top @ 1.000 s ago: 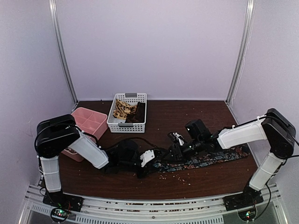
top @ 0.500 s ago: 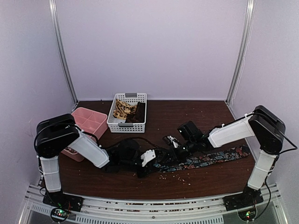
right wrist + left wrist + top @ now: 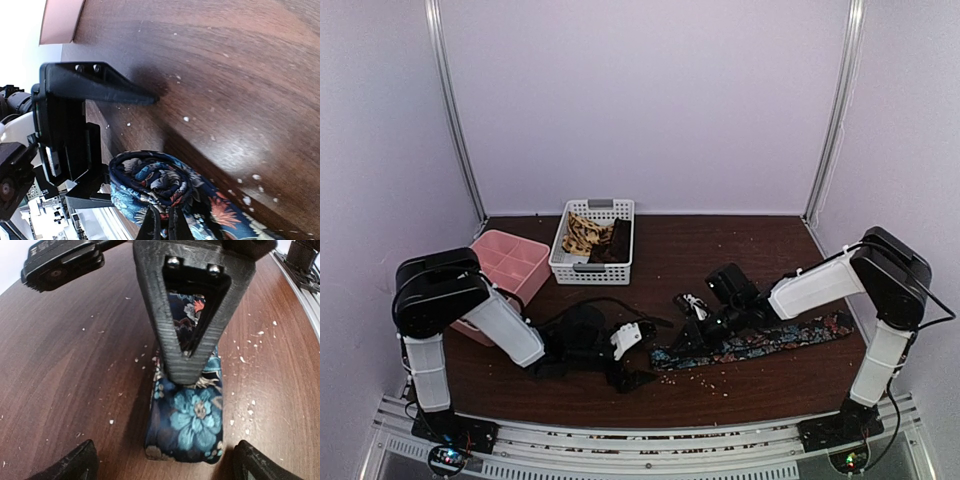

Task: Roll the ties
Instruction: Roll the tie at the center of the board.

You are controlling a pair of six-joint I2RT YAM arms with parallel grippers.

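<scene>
Tho flat elsewh., tie (image 3: 150, 181) end spiral

Left arm (image 3: 505, 325) and right arm (image 3: 815, 288): black joints, white shells. Up close, a ribbed black triangular finger (image 3: 152, 305), two silver screws (image 3: 173, 261).

Tie (image 3: 790, 338) on table (image 3: 740, 250); basket (image 3: 565, 265) behind w/ ties (image 3: 588, 238), tray (image 3: 530, 268) left

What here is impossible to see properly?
1. Top view: the floral tie's rolled end, small and dark, half under the right tool.
2. Left wrist view: the roll's top, covered by that tool's finger.
3. Right wrist view: that tool's fingertips, cut off by the bottom edge.
4. Top view: whether the ties in the basket are rolled; too small.
</scene>
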